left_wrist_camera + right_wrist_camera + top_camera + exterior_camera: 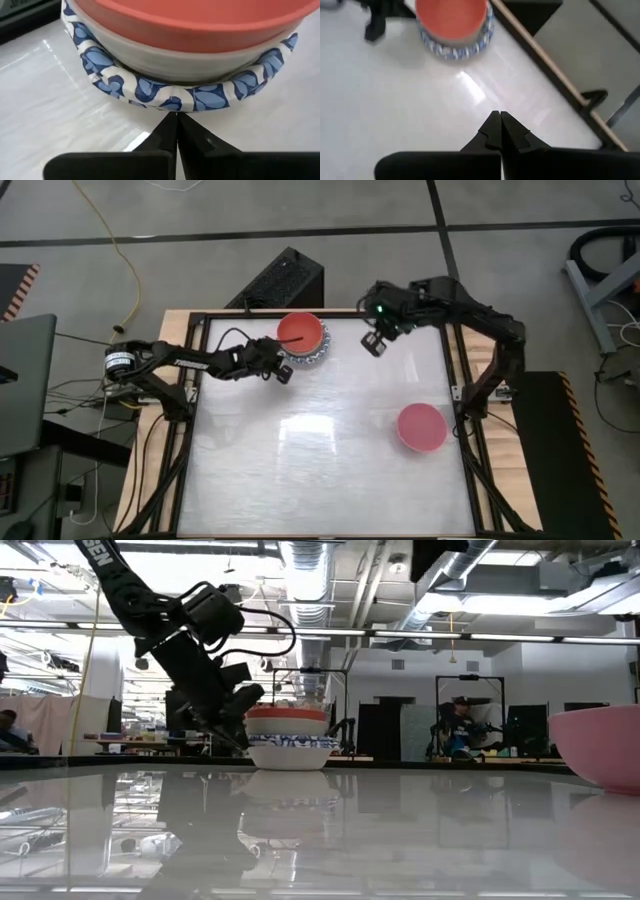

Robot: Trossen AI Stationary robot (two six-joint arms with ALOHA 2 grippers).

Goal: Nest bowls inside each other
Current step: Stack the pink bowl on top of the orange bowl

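A stack of nested bowls (301, 338) stands on its lowest bowl near the table's far edge: a red bowl (287, 713) on top, pale ones under it, and a blue-patterned bowl (170, 97) at the bottom. A pink bowl (421, 427) sits alone on the table's right side. My left gripper (284, 371) is shut, low at the stack's near-left side, its tips (176, 119) right under the patterned rim. My right gripper (373, 343) is shut on nothing and hangs high above the table, right of the stack. My left gripper comes slanting down from the table's left, with its shut fingertips (172, 122) at the outer wall of the blue-patterned bowl just below its rim (172, 104). I cannot tell whether they touch it. The stack stands upright on the table.
The white tabletop (320, 460) lies bare in the middle and near part. A black box (285, 278) stands just beyond the far edge behind the stack. The table's black frame (545, 57) runs along the far side.
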